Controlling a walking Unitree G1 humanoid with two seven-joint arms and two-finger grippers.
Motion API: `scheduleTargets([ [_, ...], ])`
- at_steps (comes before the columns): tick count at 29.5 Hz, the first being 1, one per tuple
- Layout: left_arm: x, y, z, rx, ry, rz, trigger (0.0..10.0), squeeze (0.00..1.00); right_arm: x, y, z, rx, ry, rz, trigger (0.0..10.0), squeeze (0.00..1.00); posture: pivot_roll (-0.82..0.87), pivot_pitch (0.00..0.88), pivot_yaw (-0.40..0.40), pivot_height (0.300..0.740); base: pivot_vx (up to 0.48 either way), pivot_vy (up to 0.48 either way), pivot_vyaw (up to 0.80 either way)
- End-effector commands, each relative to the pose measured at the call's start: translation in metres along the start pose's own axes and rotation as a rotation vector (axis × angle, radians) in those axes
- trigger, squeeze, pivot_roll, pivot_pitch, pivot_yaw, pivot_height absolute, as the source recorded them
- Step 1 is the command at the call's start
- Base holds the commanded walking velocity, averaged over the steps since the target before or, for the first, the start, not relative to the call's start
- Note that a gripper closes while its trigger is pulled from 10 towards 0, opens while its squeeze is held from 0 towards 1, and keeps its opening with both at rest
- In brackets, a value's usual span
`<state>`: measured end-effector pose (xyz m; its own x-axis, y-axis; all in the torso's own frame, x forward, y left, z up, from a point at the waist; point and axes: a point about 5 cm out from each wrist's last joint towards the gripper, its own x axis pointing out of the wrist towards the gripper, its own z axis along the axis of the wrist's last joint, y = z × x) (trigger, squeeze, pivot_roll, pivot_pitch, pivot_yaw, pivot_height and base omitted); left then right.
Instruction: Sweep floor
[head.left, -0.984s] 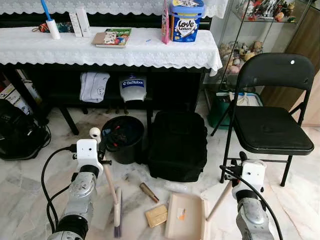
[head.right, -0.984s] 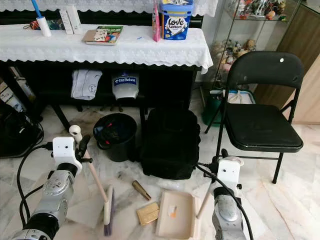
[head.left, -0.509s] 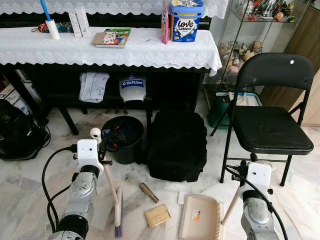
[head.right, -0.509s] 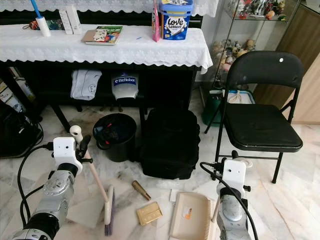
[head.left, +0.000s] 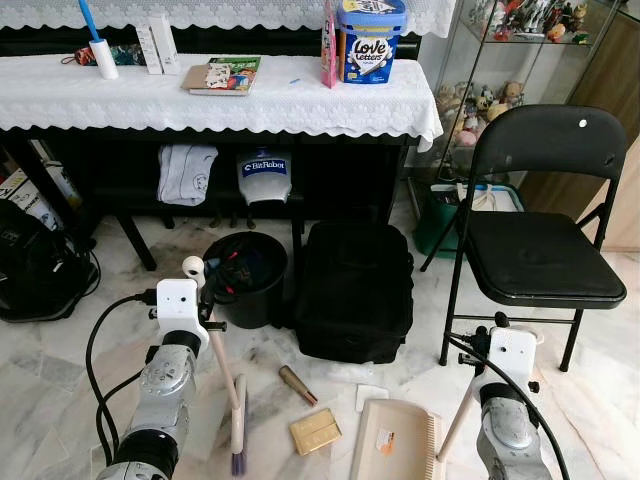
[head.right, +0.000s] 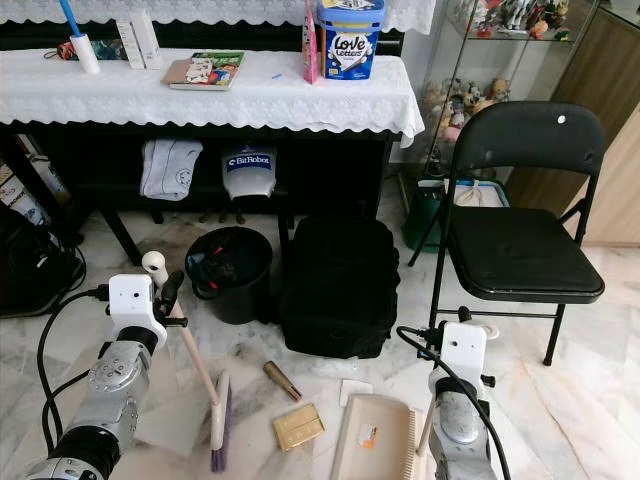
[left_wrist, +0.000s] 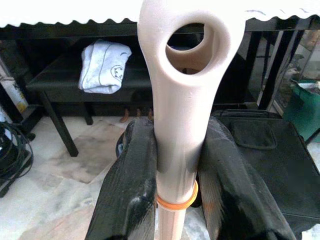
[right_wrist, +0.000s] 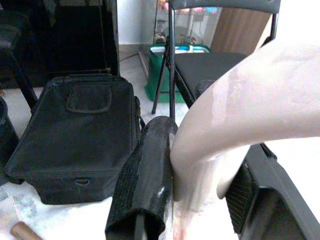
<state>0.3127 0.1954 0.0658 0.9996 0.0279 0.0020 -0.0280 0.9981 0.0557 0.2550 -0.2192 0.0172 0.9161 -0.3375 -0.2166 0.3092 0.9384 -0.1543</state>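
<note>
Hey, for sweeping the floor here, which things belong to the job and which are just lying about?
For the job:
broom, gripped in the left hand
dustpan, handle in the right hand
brown tube, tan block and white scrap on the floor

Just there:
black bag
black bin
folding chair
table

My two head eyes look forward and down over my arms at the marble floor (head.left: 60, 360), sharing nearly one scene, slightly offset. Each wrist camera sits close behind its fingers, low, facing the black bag (right_wrist: 75, 125) that both eyes also show.
</note>
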Motion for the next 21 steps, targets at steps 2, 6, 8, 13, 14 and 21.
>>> scheduleTargets([
  [2, 0.002, -0.004, 0.0, 0.011, 0.009, -0.03, 10.0, 0.0, 0.003, -0.005, 0.003, 0.008, -0.014, -0.024, 10.0, 0.0, -0.04, 0.0, 0.015, 0.74, 0.0, 0.0, 0.0],
  [6, 0.0, -0.008, -0.007, 0.003, 0.051, -0.067, 10.0, 0.0, 0.004, -0.004, 0.002, 0.011, -0.012, -0.026, 10.0, 0.0, -0.03, 0.0, 0.017, 0.74, 0.0, 0.0, 0.0],
  [8, -0.001, -0.009, -0.009, -0.003, 0.064, -0.08, 10.0, 0.0, 0.004, -0.003, 0.001, 0.013, -0.011, -0.025, 10.0, 0.0, -0.03, 0.0, 0.017, 0.74, 0.0, 0.0, 0.0],
  [13, -0.005, -0.015, -0.017, -0.027, 0.109, -0.125, 10.0, 0.0, 0.004, -0.001, -0.001, 0.016, -0.008, -0.019, 10.0, 0.0, -0.03, 0.0, 0.017, 0.74, 0.0, 0.0, 0.0],
  [14, -0.006, -0.017, -0.018, -0.03, 0.116, -0.144, 10.0, 0.0, 0.004, -0.001, 0.0, 0.016, -0.01, -0.018, 10.0, 0.0, -0.03, 0.0, 0.016, 0.74, 0.0, 0.0, 0.0],
  [21, -0.009, -0.018, -0.022, -0.033, 0.142, -0.191, 10.0, 0.0, 0.006, -0.001, 0.002, 0.02, -0.021, -0.014, 10.0, 0.0, -0.03, 0.0, 0.015, 0.74, 0.0, 0.0, 0.0],
])
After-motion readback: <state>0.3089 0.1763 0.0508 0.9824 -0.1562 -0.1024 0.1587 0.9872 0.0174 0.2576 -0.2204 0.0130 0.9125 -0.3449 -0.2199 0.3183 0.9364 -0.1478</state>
